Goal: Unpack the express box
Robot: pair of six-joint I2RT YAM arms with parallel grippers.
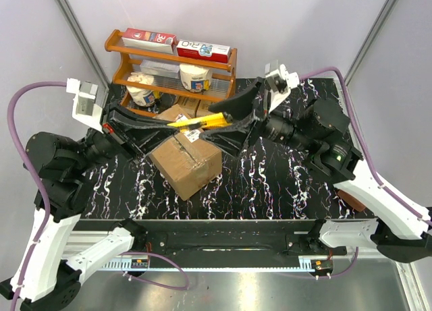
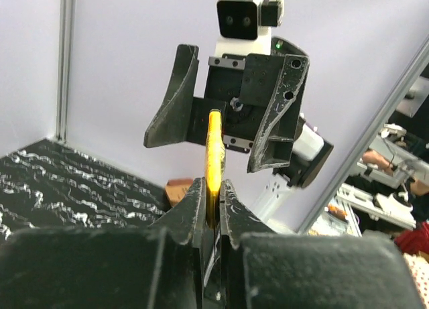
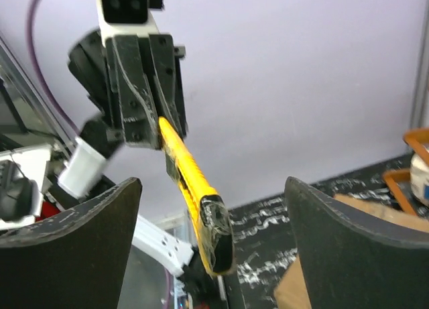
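Observation:
The express box (image 1: 185,162), brown cardboard and taped shut with a small white label, sits mid-table. Above its far edge my left gripper (image 1: 177,124) is shut on a yellow utility knife (image 1: 200,121), held level. In the left wrist view the knife (image 2: 214,155) stands between the closed fingers (image 2: 193,205). My right gripper (image 1: 233,122) is open, its fingers (image 3: 100,235) spread either side of the knife's free end (image 3: 214,238) without touching it. A corner of the box (image 3: 295,289) shows low in the right wrist view.
An orange wooden rack (image 1: 169,68) at the back holds flat red-and-white boxes (image 1: 202,51), a white tub (image 1: 194,77) and a bag. Small tan cartons (image 1: 183,108) stand behind the express box. The black marbled table (image 1: 283,183) ends at a metal rail in front.

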